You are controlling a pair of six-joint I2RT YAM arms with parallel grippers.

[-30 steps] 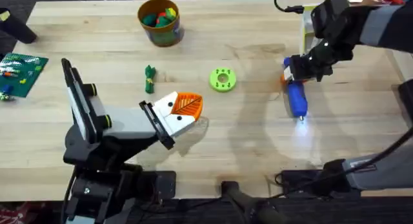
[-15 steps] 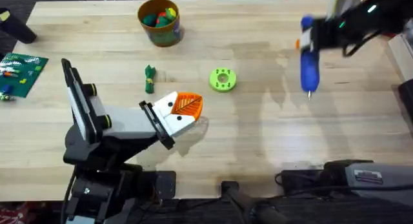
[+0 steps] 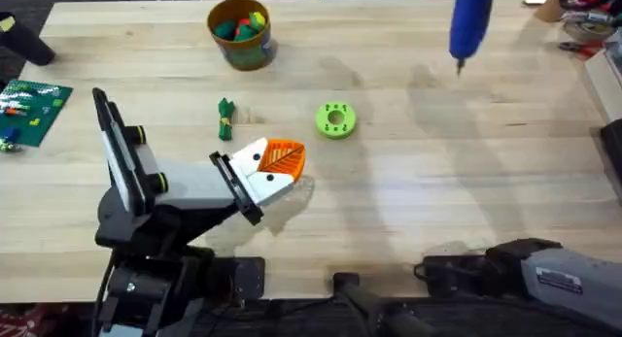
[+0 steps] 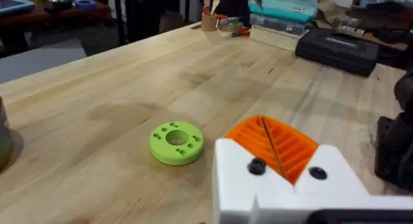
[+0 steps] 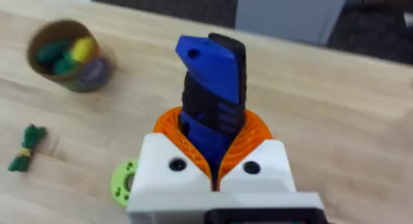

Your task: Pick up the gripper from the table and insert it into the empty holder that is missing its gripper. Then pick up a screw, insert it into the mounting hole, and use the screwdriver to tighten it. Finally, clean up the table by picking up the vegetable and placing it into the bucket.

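The right gripper (image 5: 216, 175) is clamped on the screwdriver (image 3: 470, 21), so screw work looks underway or ending. The left gripper (image 3: 277, 172), pads together and empty, is held still above the table near the vegetable (image 3: 225, 118); the bucket (image 3: 240, 31) beyond awaits it

We see a table (image 3: 408, 211) of pale wood with visible grain, smooth with a soft satin sheen. The right hand (image 5: 216, 161) has white matt plastic fingers with orange ribbed pads (image 5: 248, 137), and between them sits the screwdriver (image 5: 213, 82), blue plastic, smooth and slightly glossy, with a black ribbed grip section. The left hand (image 4: 277, 161) looks the same: matt white plastic, orange ribbed pads. Just beyond it lies a green ring (image 4: 176, 142) of matt plastic. Farther off the right hand, we see the vegetable (image 5: 24, 149), soft-looking and matt, and the bucket (image 5: 70, 55), smooth with a dull finish.
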